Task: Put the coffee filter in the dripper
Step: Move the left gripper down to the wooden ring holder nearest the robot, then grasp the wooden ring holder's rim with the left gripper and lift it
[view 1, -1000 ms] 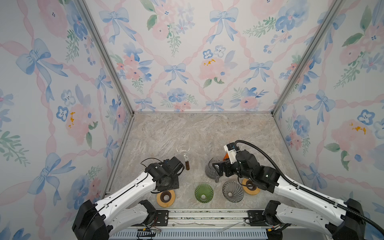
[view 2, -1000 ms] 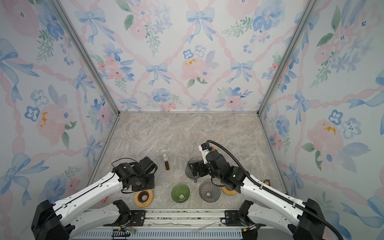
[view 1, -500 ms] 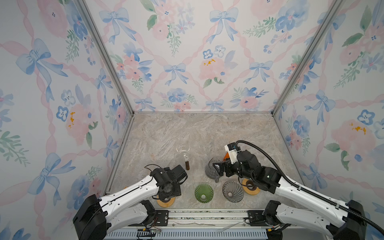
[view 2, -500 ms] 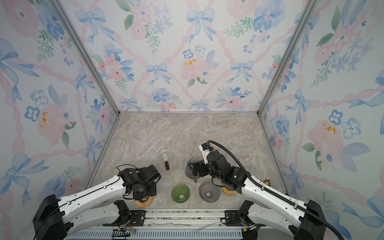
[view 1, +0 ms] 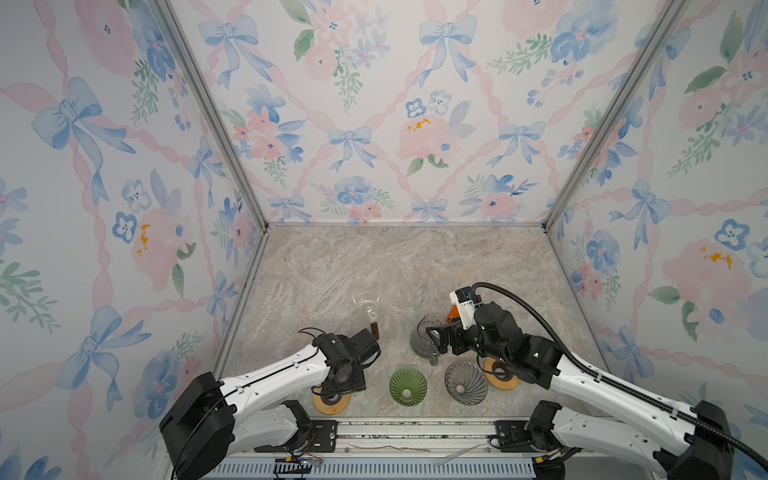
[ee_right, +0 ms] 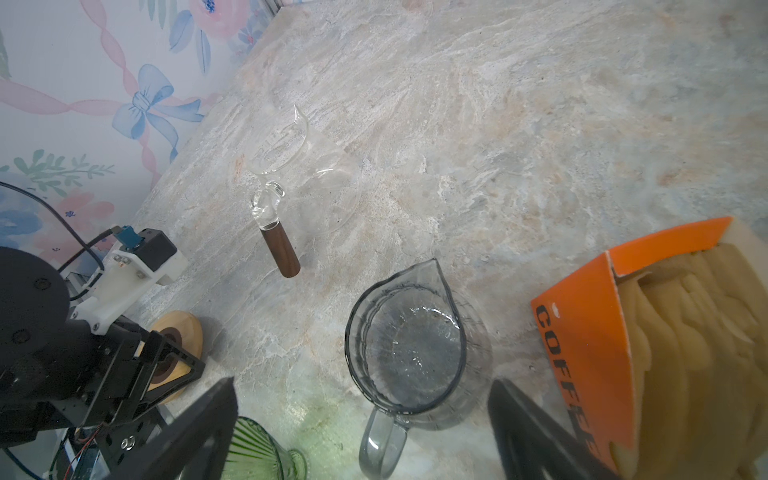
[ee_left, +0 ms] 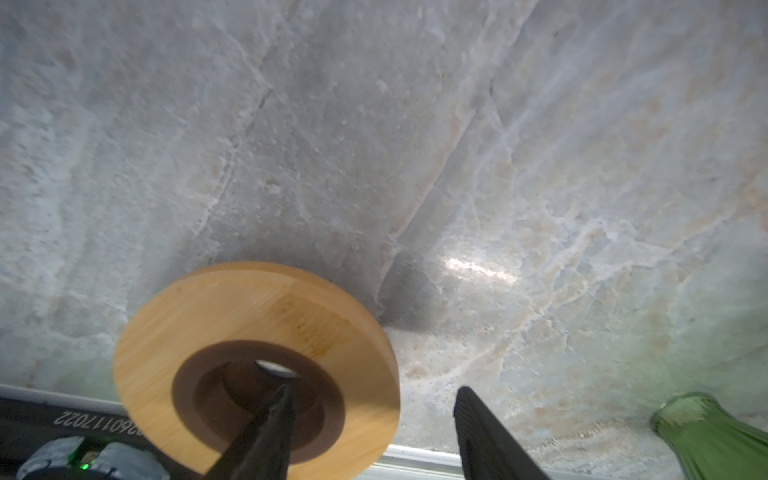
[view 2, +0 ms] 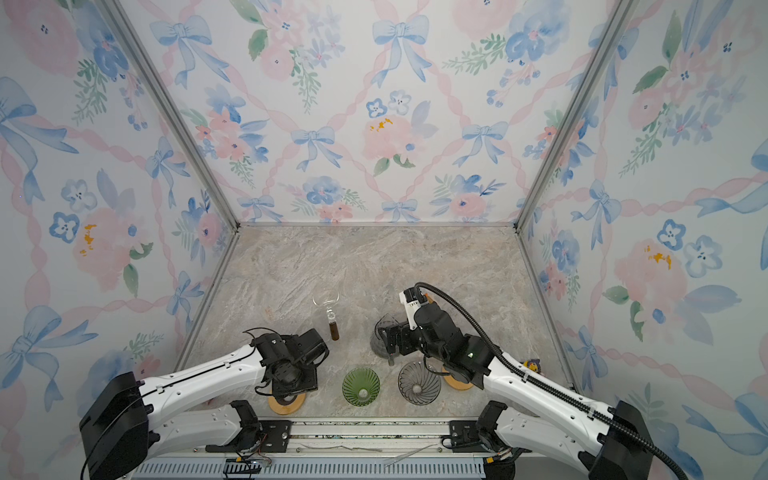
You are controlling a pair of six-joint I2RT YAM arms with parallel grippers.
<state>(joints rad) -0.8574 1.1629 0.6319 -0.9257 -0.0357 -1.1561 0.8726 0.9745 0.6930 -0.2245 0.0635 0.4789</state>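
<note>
The coffee filters [ee_right: 706, 332] are cream papers stacked in an orange box [ee_right: 602, 332] beside my right gripper [ee_right: 361, 386]; a corner of the box [view 1: 451, 314] shows behind its wrist. That gripper is wide open above a smoky glass pitcher [ee_right: 407, 345]. A green ribbed dripper [view 1: 407, 385] and a smoky grey dripper [view 1: 466, 382] stand empty near the front edge. My left gripper [ee_left: 372, 399] is open over a wooden ring [ee_left: 257, 365]. One finger is above the ring's hole and the other stands clear outside its rim.
A clear glass carafe [view 1: 368, 299] with a brown wooden handle [view 1: 375, 330] lies behind the left arm. A second wooden ring [view 1: 500, 376] sits under the right forearm. A metal rail [view 1: 415, 428] runs along the front edge. The floral walls enclose three sides.
My left gripper has swung from beside the carafe's handle toward the front edge and now hangs over the wooden ring, jaws a little wider. The right arm has not moved.
</note>
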